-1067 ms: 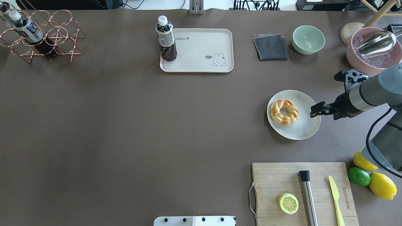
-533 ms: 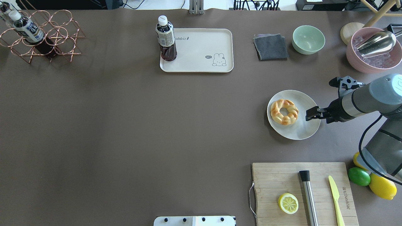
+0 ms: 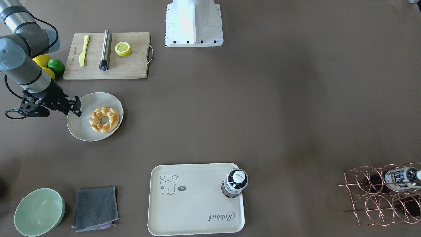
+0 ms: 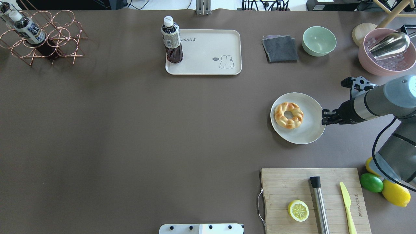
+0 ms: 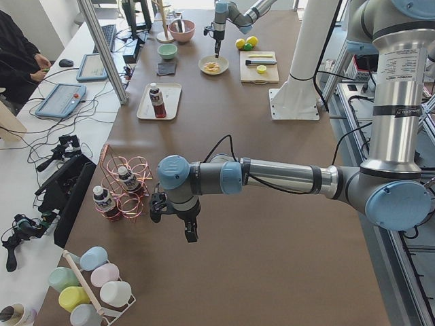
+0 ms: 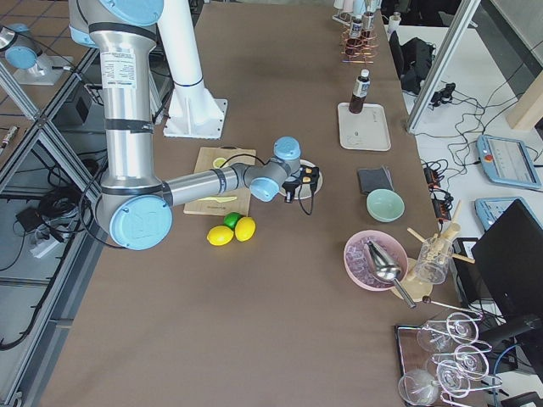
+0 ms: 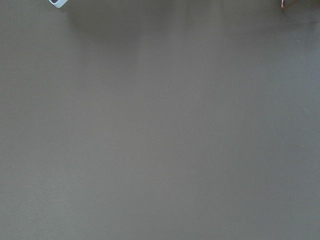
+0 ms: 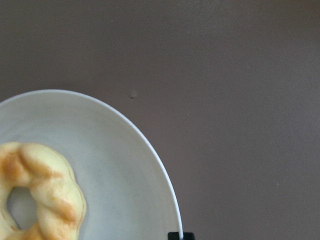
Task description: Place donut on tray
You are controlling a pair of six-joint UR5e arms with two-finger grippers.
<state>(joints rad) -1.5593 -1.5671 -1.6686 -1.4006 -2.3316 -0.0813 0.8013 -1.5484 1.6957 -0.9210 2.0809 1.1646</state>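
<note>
Donut: lies flat on the round plate, in the half away from my right gripper. That gripper's tip meets the plate's rim opposite the donut; I cannot tell how wide it stands or whether it pinches the rim. Tray: on the desk, well apart from the plate, with a bottle upright in one corner. My left gripper: far from the plate, over bare desk; I cannot tell its opening.

Your right arm is a silver-grey tube with pale blue joint caps. A thin black cable loops beside it, and your right gripper is black. Your left arm matches, with a printed label on its upper tube. The white pedestal shows dark bolts.
</note>
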